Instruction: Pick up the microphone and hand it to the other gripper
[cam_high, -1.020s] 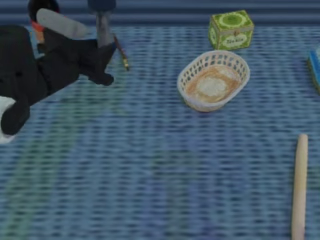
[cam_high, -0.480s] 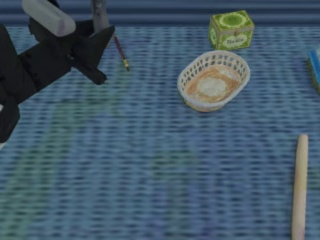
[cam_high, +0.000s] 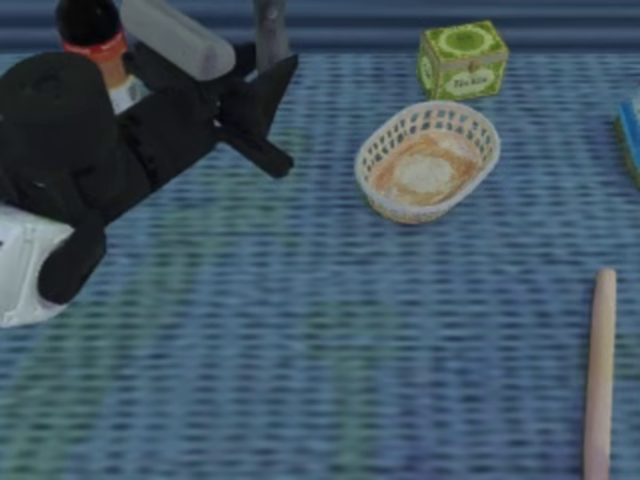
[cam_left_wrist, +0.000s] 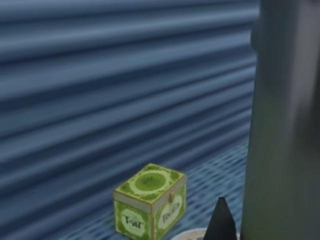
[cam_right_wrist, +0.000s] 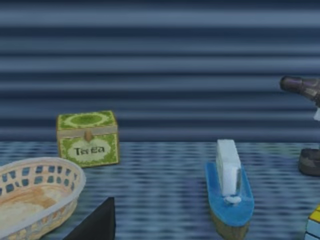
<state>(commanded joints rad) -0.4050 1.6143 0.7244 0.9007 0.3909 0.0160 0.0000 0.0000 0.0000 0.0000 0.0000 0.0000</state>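
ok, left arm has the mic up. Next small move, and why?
Probably carry on rightward toward table centre, above the white woven basket. The left end effector grips the grey metallic handle of the dark-headed microphone at the top view's top edge, left of centre, and the right arm is not in that view.

Left gripper (cam_high: 262, 112) is travelling toward 3 o'clock along the far edge of the table, now nearer the white basket (cam_high: 428, 160) than a second ago. The microphone (cam_high: 268, 32) is riding along clamped in its fingers, handle upright. The dark-red pencil seen earlier is now hidden under the arm.
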